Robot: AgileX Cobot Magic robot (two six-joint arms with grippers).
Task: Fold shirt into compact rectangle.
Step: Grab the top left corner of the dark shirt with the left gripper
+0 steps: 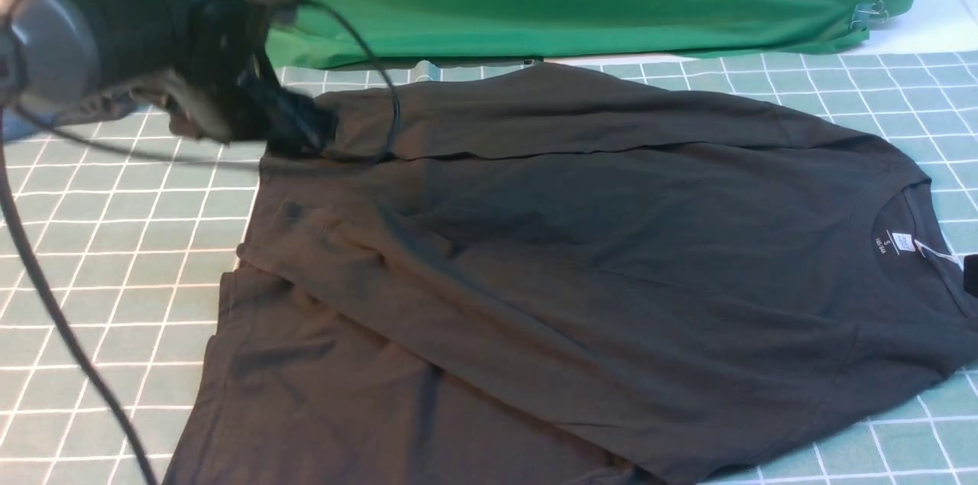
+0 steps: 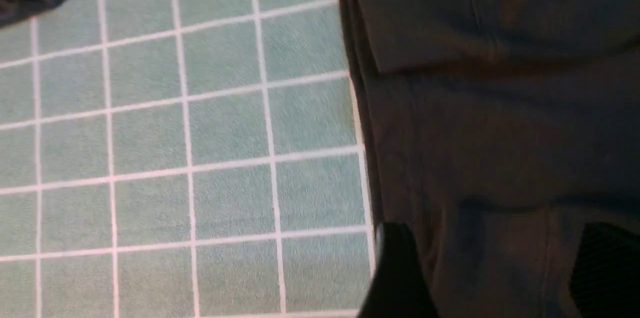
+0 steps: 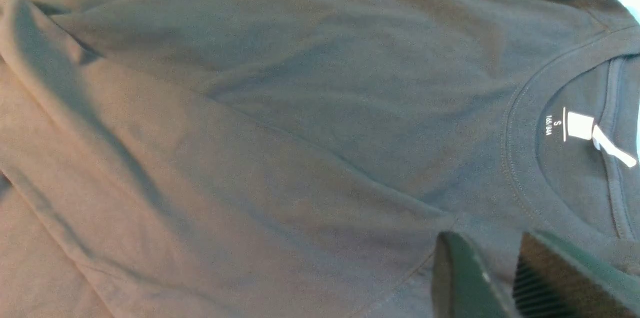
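looking at a big black long-sleeved cotton shirt (image 1: 573, 256) spread flat on the green table with white squares (image 1: 114, 240), neck hole and small white label (image 1: 901, 242) to the right. one sleeve laid along the far side, the other slanting across the body, likely to keep the sides straight for folding. left tool (image 2: 495, 273) wide apart, low over the far left edge of the cloth, holding nothing. right tool (image 3: 500, 283) narrow, by the shoulder near the neck; cannot tell if pinching cloth there, maybe to pin it down.
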